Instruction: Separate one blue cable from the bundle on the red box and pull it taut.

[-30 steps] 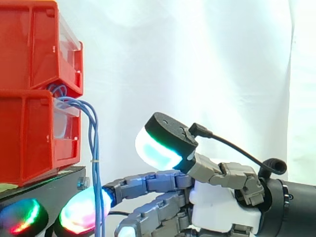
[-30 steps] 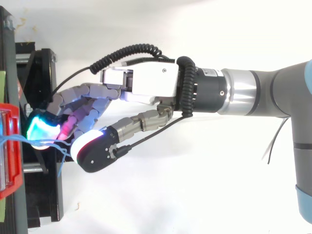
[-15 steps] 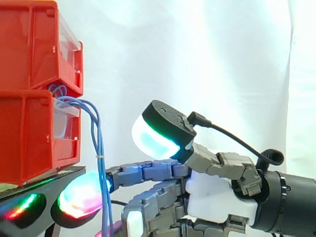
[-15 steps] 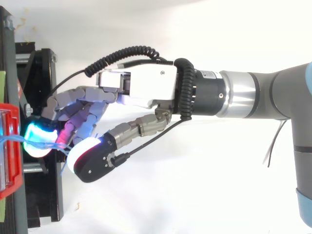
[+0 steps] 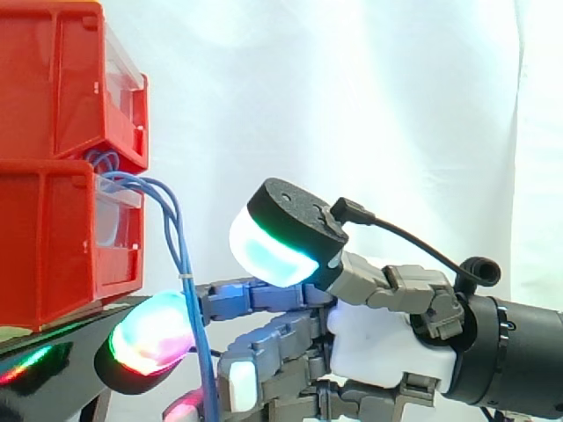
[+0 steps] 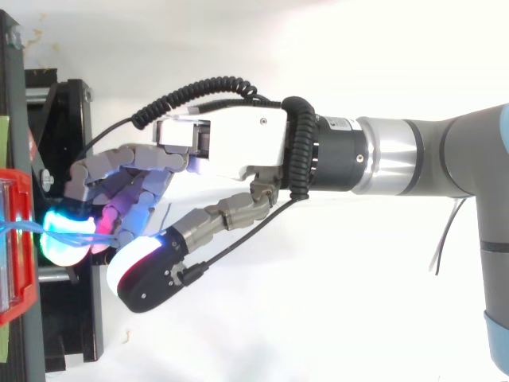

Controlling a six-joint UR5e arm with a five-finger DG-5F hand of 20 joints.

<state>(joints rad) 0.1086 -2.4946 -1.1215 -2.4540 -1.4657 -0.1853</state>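
Two red bins (image 5: 53, 237) sit stacked on the black stand (image 6: 75, 318). My hand (image 5: 387, 343) is level with the stand's front edge, right at the blue cables (image 5: 176, 237). These spill from between the bins and hang past that edge, slanting toward my palm. Whether I grip them I cannot tell.

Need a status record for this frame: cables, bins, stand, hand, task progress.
cables: blue cable bundle comes out between the stacked red bins and droops down, strands held together by a small tie
stand: black stand under the bins
hand: hand reaches in from the right, at the bundle below the bins
grip: cannot tell
taut: no, the bundle hangs in a curve
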